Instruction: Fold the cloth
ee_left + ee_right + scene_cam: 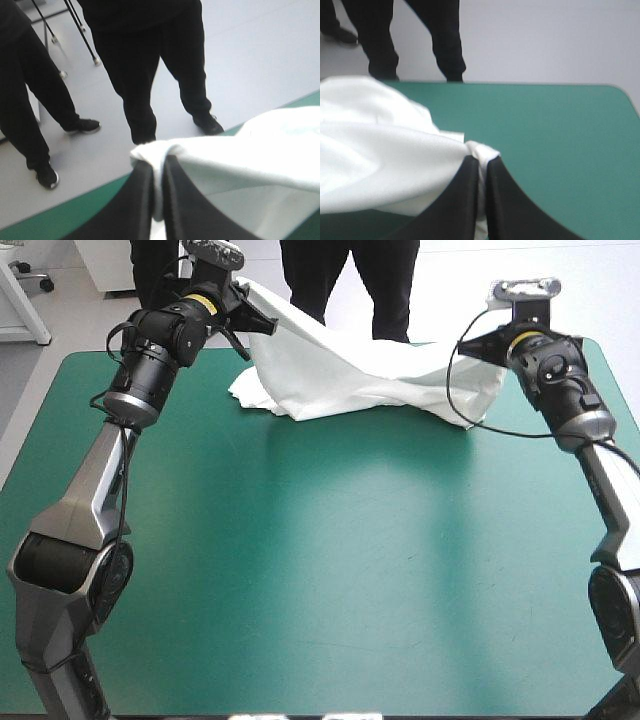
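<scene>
We are holding one white T-shirt point(350, 375) with two hands over the far part of the teal-green bench point(320, 570). Our left hand point(258, 324) is pinching a bunched edge of the shirt between its black fingers, which are closing almost fully on the cloth, and it is hanging raised by the bench's far edge, left of the middle. Our right hand point(484, 348) is gripping another bunched edge in the same narrow way, near the far right. The T-shirt is stretching between the two hands, sloping down from the left one, its middle is sagging in folds, and its lower part is lying on the bench close to the far edge. In each wrist view the cloth is wrapping over the fingertips and spreading away to one side.
</scene>
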You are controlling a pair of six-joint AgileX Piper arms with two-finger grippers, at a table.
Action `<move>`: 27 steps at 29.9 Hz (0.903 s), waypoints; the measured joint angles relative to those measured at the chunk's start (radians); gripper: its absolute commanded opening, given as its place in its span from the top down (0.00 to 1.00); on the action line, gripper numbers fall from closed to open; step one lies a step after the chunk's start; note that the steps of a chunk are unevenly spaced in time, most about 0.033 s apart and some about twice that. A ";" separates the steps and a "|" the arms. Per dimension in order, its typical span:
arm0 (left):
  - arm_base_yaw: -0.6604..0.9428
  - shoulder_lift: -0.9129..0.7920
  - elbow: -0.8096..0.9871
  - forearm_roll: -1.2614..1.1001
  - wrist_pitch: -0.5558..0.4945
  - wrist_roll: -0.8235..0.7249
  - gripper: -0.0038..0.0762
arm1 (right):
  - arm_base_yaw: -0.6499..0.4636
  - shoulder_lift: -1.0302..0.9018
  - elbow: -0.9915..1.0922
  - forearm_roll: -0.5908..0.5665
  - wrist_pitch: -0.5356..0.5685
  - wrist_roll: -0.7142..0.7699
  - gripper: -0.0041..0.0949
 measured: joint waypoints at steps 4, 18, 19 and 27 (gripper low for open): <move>-0.003 -0.072 0.192 -0.004 0.006 -0.023 0.96 | 0.000 -0.076 0.202 0.053 -0.025 -0.039 0.98; -0.107 -0.555 0.979 -0.017 -0.009 -0.181 0.96 | 0.000 -0.461 0.714 0.267 0.046 -0.161 0.98; -0.116 -0.583 1.018 -0.018 -0.004 -0.202 0.96 | 0.000 -0.480 0.740 0.291 0.065 -0.177 0.98; -0.217 -0.833 1.340 -0.023 0.079 -0.375 0.96 | 0.000 -0.675 0.949 0.427 0.184 -0.255 0.98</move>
